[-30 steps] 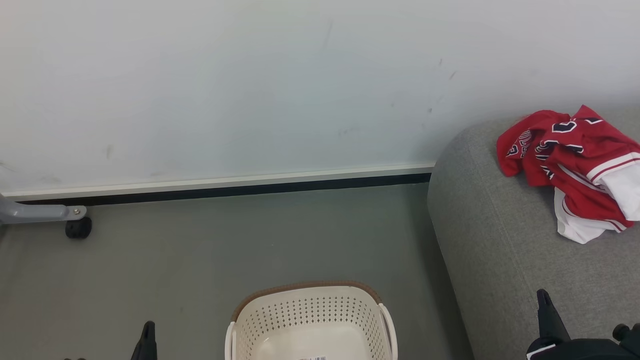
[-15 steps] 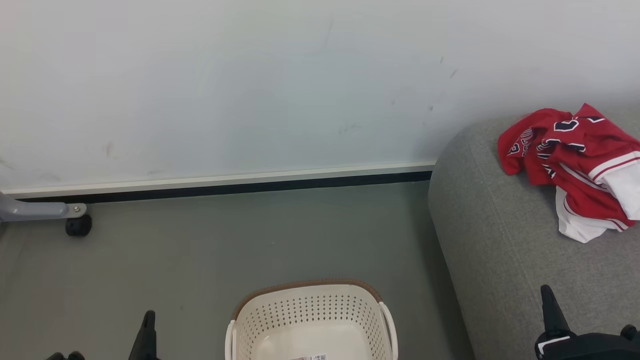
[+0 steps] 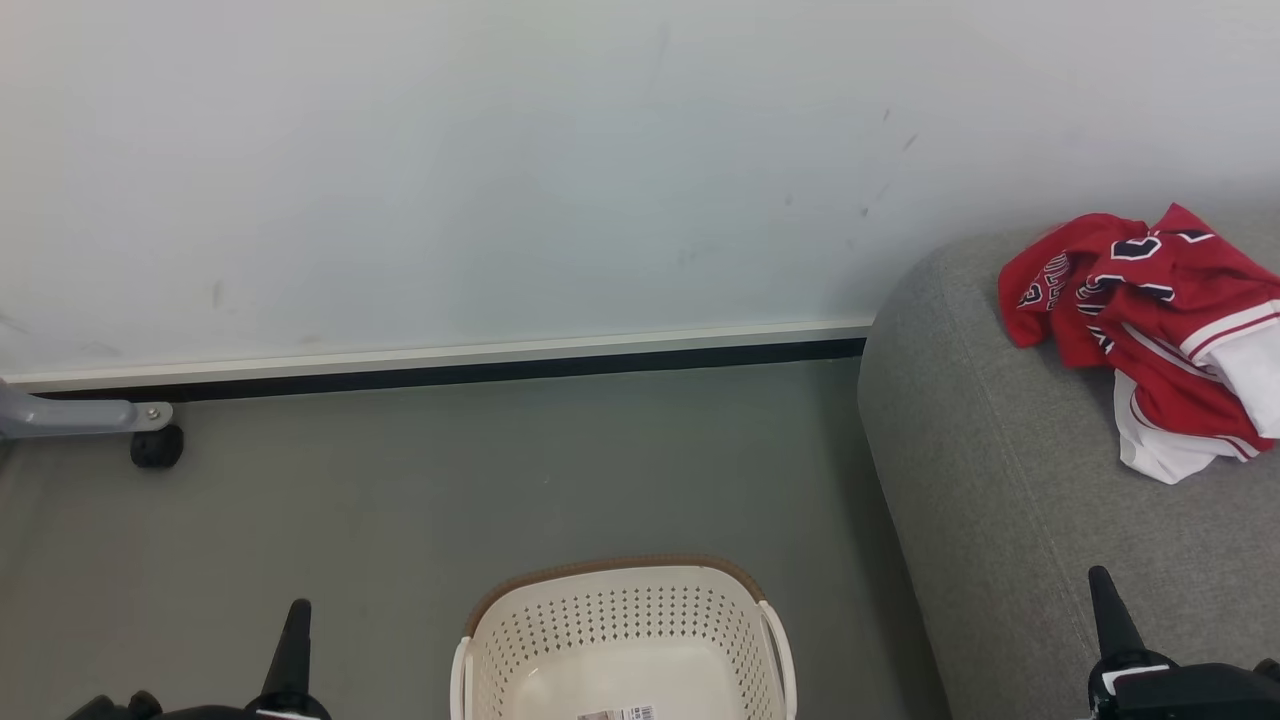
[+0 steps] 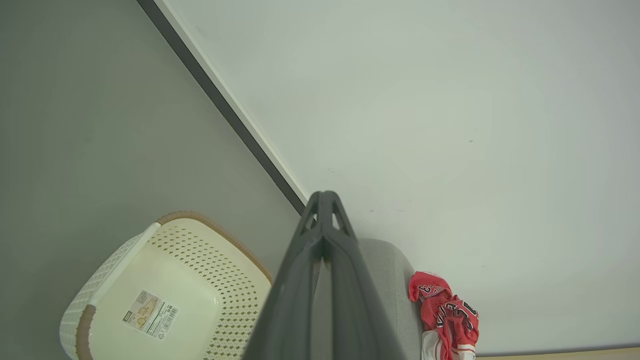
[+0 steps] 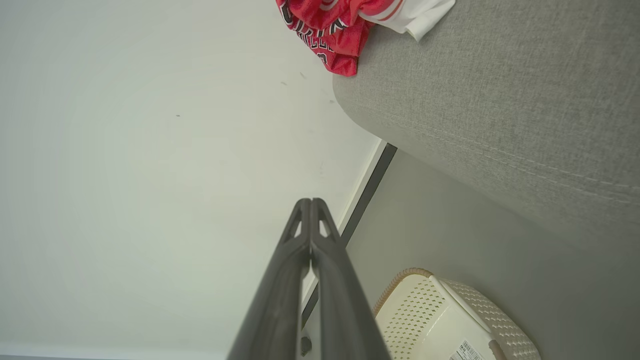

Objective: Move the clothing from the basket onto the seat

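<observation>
The red clothing (image 3: 1150,320) with white trim lies crumpled on the grey seat (image 3: 1000,480) at the right, also seen as clothing (image 4: 447,317) and clothing (image 5: 345,25) in the wrist views. The cream basket (image 3: 620,640) stands on the floor at bottom centre with only a label on its bottom; basket (image 4: 165,295), basket (image 5: 450,320). My left gripper (image 3: 297,612) is shut with nothing in it, left of the basket. My right gripper (image 3: 1100,580) is shut with nothing in it, over the seat's near part. Both pairs of fingers press together in the wrist views: left gripper (image 4: 325,196), right gripper (image 5: 310,202).
A white wall (image 3: 500,170) with a dark baseboard (image 3: 450,378) runs behind. A grey metal leg with a black caster (image 3: 157,447) stands at the left on the grey floor (image 3: 400,500).
Both grippers have risen slightly in the head view; the left shows more of its finger. The clothing, basket and seat have stayed put.
</observation>
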You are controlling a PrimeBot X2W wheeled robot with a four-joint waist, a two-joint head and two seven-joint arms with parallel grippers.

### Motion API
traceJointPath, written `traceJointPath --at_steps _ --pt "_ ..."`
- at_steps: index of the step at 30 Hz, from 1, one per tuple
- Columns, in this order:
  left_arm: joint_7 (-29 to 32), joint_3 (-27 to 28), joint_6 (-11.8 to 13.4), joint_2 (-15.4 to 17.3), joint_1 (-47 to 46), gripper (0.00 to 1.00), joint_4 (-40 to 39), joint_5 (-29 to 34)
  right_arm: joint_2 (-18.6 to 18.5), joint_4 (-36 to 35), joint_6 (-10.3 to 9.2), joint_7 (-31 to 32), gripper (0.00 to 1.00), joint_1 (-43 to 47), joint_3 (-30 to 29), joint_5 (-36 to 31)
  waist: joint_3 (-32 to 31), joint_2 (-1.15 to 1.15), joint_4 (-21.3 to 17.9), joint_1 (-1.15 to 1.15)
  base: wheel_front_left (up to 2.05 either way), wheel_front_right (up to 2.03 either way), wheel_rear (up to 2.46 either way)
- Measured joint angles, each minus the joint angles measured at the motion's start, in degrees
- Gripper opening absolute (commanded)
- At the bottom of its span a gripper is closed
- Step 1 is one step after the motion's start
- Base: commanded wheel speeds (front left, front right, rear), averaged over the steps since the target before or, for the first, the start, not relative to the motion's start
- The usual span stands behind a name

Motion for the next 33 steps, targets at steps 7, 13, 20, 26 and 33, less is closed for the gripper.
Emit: traceJointPath --at_steps 7,13,20,26,33 --pt "1.05 0.65 -0.77 -0.44 -0.93 0.00 0.45 -3.82 0.45 0.56 0.69 1.15 0.00 -0.62 -1.12 3.75 0.14 0.00 0.03 0.00 0.00 0.00 0.00" --pt "2.21 1.55 -1.52 -0.84 -1.90 0.00 0.98 -7.51 0.92 0.93 1.49 2.04 0.00 -1.17 -2.26 7.51 0.29 0.00 0.07 0.00 0.00 0.00 0.00" --pt "3.47 2.32 -2.53 -1.27 -3.08 0.00 1.54 -11.90 1.46 1.60 2.31 3.52 0.00 -1.94 -3.61 11.82 0.46 0.00 0.10 0.00 0.00 0.00 0.00" --pt "4.46 3.19 -3.22 -1.62 -4.14 0.00 2.02 -15.79 1.97 2.10 3.22 4.49 0.00 -2.33 -4.75 15.56 0.60 0.00 0.14 0.00 0.00 0.00 0.00" --pt "5.43 3.76 -3.99 -2.13 -5.17 0.00 2.49 -19.73 2.41 2.56 3.79 5.48 0.00 -3.21 -5.80 19.00 0.72 0.00 0.17 0.00 0.00 0.00 0.00"
